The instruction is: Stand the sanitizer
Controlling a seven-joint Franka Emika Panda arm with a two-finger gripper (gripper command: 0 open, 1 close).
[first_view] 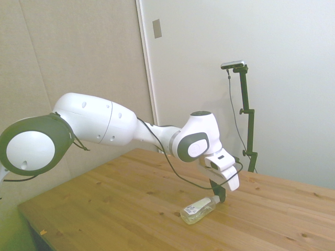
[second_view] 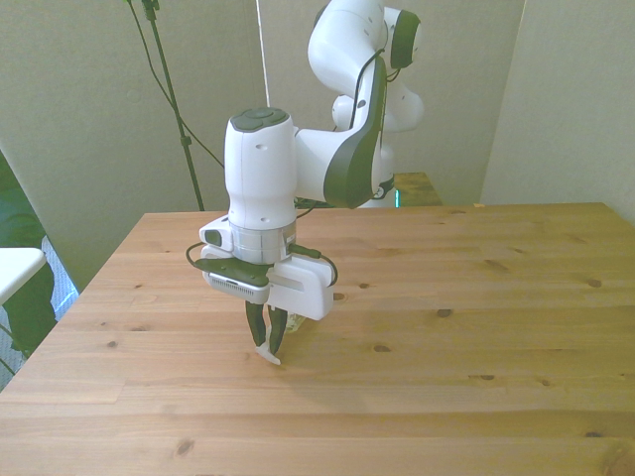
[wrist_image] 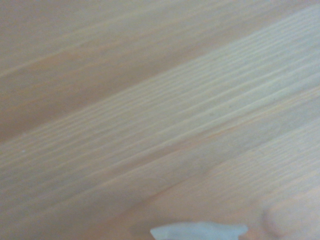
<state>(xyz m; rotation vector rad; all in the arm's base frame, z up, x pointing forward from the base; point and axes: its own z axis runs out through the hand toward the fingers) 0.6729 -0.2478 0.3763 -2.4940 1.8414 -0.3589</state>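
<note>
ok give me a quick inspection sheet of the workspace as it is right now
surface: wooden table, bare planks.
job's things: sanitizer lying on its side, white pump top toward the gripper.
clutter: nothing seen.
grippers: gripper low at the pump top, fingers close together around it; actual grip cannot be confirmed.
cables: black cable loops from the arm to the wrist, hanging above the table.
surroundings: pale walls; something white off the table edge at the front view's left.
</note>
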